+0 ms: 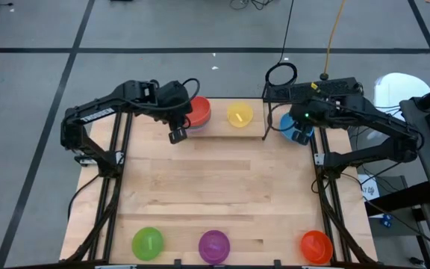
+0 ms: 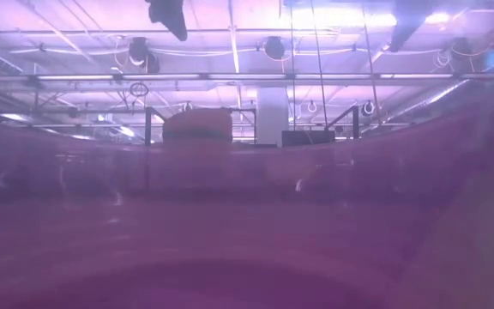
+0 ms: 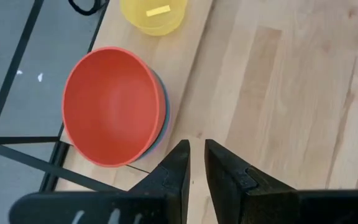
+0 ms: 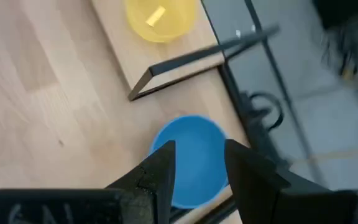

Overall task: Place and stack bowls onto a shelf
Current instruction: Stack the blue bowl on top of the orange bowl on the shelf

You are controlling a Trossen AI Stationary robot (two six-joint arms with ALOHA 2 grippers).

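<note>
A red bowl (image 3: 107, 106) sits nested in a bluish bowl (image 3: 162, 121) on the shelf (image 3: 185, 56) plank at the table's far edge. A yellow bowl (image 1: 240, 115) stands on the plank to its right. My left gripper (image 3: 196, 152) hangs over the tabletop just near of the red stack, slightly open and holding nothing. A blue bowl (image 4: 194, 155) stands on the table past the shelf's right end rods (image 4: 185, 62). My right gripper (image 4: 199, 165) hovers open above it, with its fingers over the bowl's mouth. They do not touch it.
Green (image 1: 147, 243), purple (image 1: 214, 244) and orange-red (image 1: 316, 246) bowls stand along the near edge. Bare wood lies between them and the shelf. The purple bowl fills most of the low view. Cables and a black box (image 1: 308, 90) sit behind the far right corner.
</note>
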